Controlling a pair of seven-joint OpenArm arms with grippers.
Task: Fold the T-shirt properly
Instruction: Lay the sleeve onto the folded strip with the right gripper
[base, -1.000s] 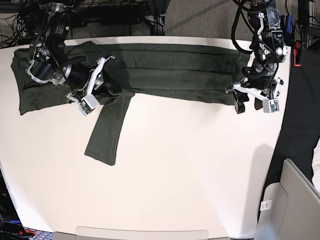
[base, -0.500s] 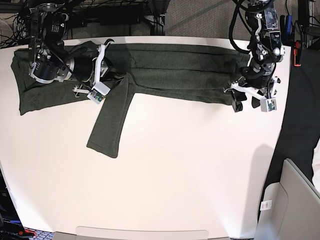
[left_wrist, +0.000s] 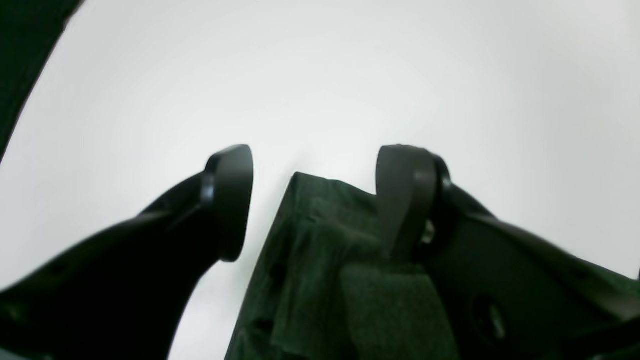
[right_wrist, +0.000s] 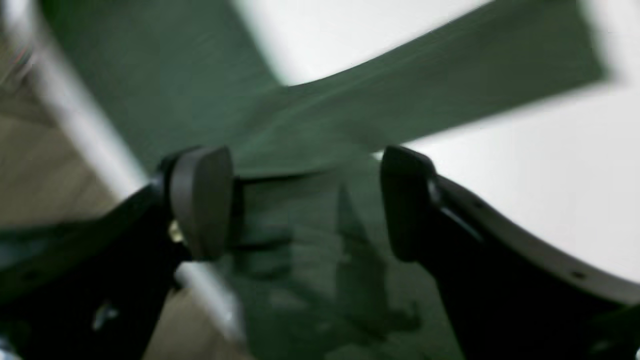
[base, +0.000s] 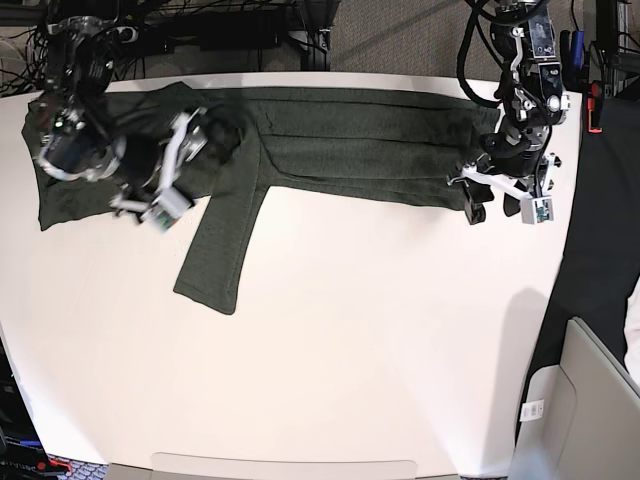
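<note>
T-shirt (base: 340, 140) flat on table (base: 400, 340) | left hand (left_wrist: 315, 200) agape, empty | right hand (right_wrist: 305, 200) agape, empty

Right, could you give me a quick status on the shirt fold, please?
Both pincers open: left pincer over the T-shirt end, right pincer above the sleeve, holding nothing. Nothing in the way.
</note>
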